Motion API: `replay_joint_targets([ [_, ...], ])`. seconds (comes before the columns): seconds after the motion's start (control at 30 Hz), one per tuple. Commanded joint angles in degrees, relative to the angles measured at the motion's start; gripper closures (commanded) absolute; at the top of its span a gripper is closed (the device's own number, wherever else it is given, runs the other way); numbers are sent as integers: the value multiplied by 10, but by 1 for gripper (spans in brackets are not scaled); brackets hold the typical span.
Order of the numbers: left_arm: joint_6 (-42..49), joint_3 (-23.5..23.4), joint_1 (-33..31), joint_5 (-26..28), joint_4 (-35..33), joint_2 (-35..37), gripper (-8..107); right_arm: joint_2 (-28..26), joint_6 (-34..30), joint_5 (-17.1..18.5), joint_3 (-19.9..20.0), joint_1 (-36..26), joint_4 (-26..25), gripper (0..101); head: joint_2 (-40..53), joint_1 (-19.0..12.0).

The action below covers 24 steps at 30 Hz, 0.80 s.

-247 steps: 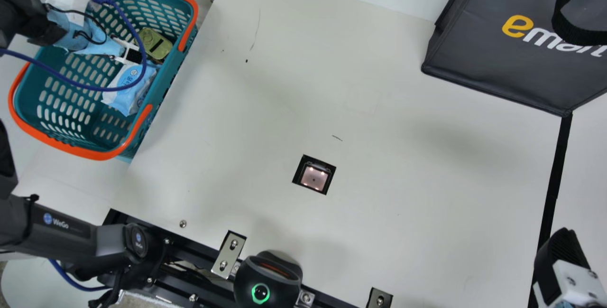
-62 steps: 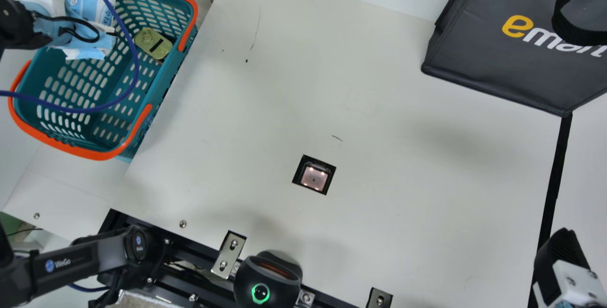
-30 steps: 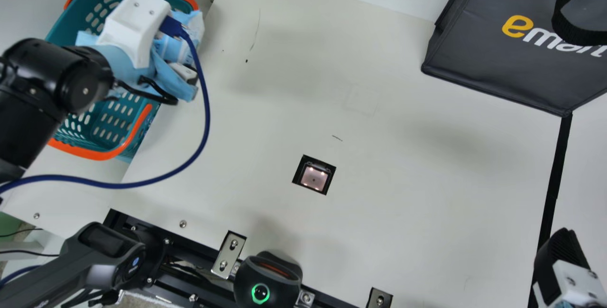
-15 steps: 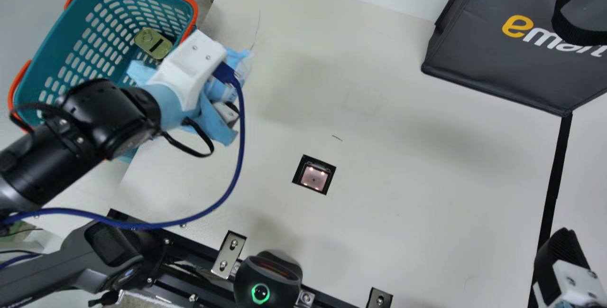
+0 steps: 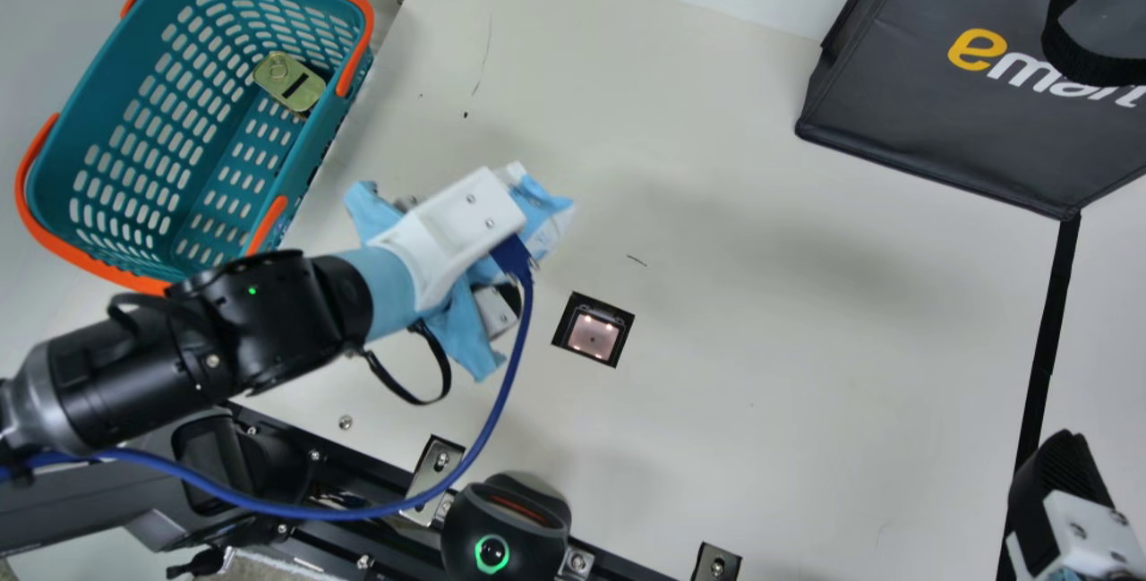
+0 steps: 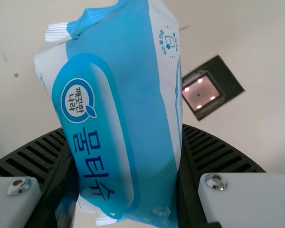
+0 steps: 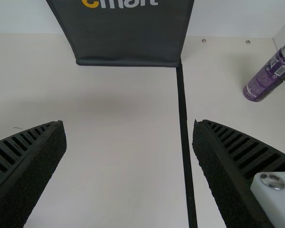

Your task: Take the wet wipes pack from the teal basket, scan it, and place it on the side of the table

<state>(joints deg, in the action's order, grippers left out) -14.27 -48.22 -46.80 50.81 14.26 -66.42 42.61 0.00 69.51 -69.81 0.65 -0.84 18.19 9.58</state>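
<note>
Cream worktop (image 5: 761, 312), teal basket (image 5: 116, 71) at its left edge, dark bag (image 5: 895, 89) at the far one; the wet wipes pack (image 6: 133, 95) is out of the basket, gripped by the left gripper (image 6: 123, 137) above the worktop, just beside the scanner window (image 5: 593, 337); scanning and set-down seem left to do; the pack looks plump, blue and white, crimped and faintly creased; the right gripper (image 7: 129, 128) stands open, toward the near right corner

Left arm (image 5: 134, 371) outstretched, left hand (image 5: 448, 232) clamped; right hand (image 5: 1061, 474) spread wide
</note>
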Motion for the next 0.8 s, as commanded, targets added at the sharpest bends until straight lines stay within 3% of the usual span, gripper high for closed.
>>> replay_joint_targets([
  [0.0,12,7,-15,-16,-1,-1,107,0,0,0,0,0,0,6,2,-17],
  [0.77,133,95,-45,-238,7,-84,107,0,0,-1,0,0,0,6,2,-17],
])
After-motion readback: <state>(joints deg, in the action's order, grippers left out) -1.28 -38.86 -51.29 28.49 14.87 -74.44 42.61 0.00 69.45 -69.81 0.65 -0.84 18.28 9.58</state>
